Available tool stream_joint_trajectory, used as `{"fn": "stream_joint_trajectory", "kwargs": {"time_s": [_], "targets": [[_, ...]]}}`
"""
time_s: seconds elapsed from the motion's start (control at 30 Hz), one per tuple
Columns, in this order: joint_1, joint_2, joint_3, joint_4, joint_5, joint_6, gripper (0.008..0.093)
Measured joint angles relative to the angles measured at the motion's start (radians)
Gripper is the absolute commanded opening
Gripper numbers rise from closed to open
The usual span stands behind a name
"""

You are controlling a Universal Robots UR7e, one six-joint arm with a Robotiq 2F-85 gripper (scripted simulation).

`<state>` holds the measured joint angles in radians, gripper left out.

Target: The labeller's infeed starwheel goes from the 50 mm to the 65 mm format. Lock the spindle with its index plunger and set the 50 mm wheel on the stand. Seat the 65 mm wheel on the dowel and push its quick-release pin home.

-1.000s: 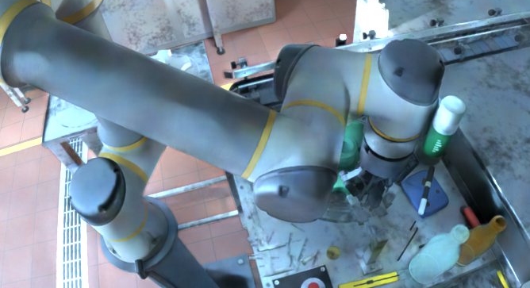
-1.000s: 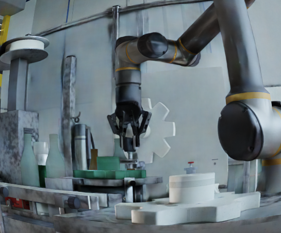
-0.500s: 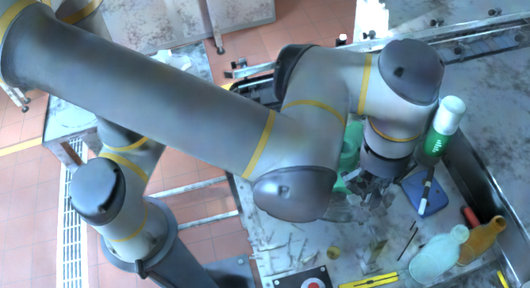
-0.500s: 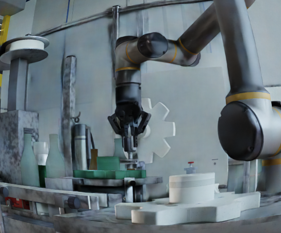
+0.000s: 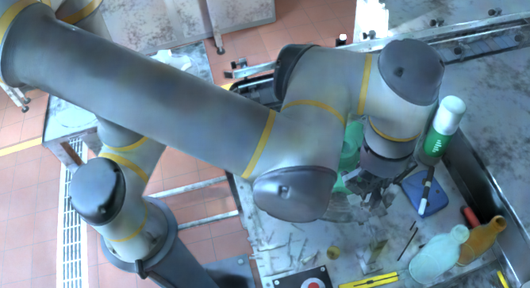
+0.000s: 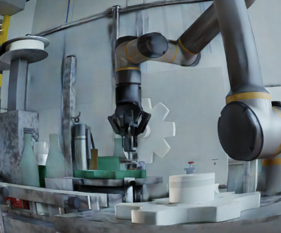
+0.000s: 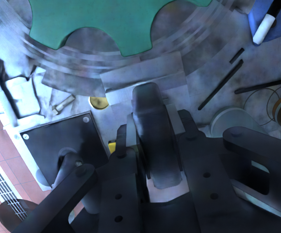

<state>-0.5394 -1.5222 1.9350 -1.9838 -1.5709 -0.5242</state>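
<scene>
The green 50 mm starwheel (image 5: 349, 148) is largely hidden behind my arm in the side camera; it lies flat on the spindle plate (image 6: 109, 173) with its scalloped edge (image 7: 115, 22) just ahead of my fingers. At the plate's near edge my gripper (image 6: 130, 148) points straight down, closed on the dark knob of the index plunger (image 7: 151, 130), which stands on a small steel bracket. A white 65 mm starwheel (image 6: 188, 204) with a raised hub lies flat in the foreground. Another white starwheel (image 6: 155, 130) hangs on the back panel.
The raised rim of the steel tray (image 5: 482, 188) runs along the right. On the tray lie a blue pad (image 5: 424, 192) with a marker, a clear bottle (image 5: 434, 253), an amber bottle (image 5: 482, 239) and a green-and-white can (image 5: 442, 126). Bottles (image 6: 30, 160) stand left of the spindle.
</scene>
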Motion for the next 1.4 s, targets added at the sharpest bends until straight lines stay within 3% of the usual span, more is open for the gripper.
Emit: {"fn": "stream_joint_trajectory", "kwargs": {"time_s": [0.67,1.4], "targets": [[0.000,0.000,0.000,0.000,0.000,0.136,0.0080],[0.000,0.000,0.000,0.000,0.000,0.447,0.0080]]}}
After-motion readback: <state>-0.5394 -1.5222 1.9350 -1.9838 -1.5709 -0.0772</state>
